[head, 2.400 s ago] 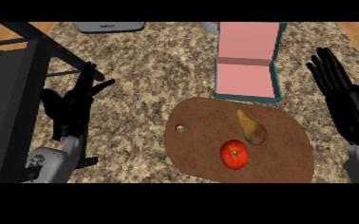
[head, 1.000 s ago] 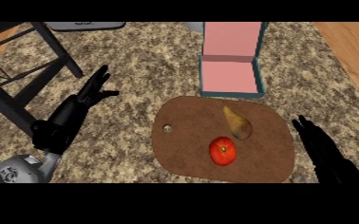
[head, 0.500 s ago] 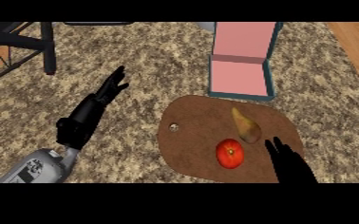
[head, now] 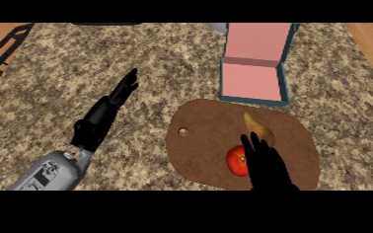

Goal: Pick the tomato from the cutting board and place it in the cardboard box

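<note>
Right hand [head: 268, 168], fingers straight, is hovering over right side of tomato [head: 236, 161] lying w/ a pear [head: 258, 127] on cutting board [head: 200, 150], pink-lined cardboard box [head: 252, 79] sitting open just beyond far edge, left hand [head: 102, 116] lying flat-fingered on counter [head: 65, 89] at left.

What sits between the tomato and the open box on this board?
A pear lies on the cutting board just beyond the tomato, roughly on the line toward the box. The right hand is already at the tomato.
</note>
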You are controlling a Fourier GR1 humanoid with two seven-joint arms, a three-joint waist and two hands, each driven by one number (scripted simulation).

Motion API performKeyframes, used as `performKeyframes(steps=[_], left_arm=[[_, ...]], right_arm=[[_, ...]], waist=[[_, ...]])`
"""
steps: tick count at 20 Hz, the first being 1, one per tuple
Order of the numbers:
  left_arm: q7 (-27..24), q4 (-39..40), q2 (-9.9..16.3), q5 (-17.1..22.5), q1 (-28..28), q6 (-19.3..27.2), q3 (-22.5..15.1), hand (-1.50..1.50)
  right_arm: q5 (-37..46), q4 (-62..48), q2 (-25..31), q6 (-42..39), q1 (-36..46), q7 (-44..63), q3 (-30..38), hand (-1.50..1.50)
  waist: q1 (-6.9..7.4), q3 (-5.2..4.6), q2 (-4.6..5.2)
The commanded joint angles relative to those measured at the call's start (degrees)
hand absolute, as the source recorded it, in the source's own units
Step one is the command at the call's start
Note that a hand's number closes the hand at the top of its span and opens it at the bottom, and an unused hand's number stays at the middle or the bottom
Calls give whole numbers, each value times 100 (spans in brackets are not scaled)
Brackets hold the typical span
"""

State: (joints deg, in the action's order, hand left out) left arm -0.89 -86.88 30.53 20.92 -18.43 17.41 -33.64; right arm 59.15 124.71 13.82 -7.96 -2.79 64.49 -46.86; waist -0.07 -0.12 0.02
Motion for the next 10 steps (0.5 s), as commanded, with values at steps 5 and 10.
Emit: performKeyframes(steps=[5, 10], left_arm=[[-190, 415, -342, -255, 35, -248, 246, 0], [-231, 511, -369, -421, 136, -632, 681, 0]], right_arm=[[291, -809, -528, -185, -36, 267, 355, -150], [503, -1347, -963, -212, 220, -91, 511, -150]], waist=[[-19, 10, 3], [7, 11, -1]])
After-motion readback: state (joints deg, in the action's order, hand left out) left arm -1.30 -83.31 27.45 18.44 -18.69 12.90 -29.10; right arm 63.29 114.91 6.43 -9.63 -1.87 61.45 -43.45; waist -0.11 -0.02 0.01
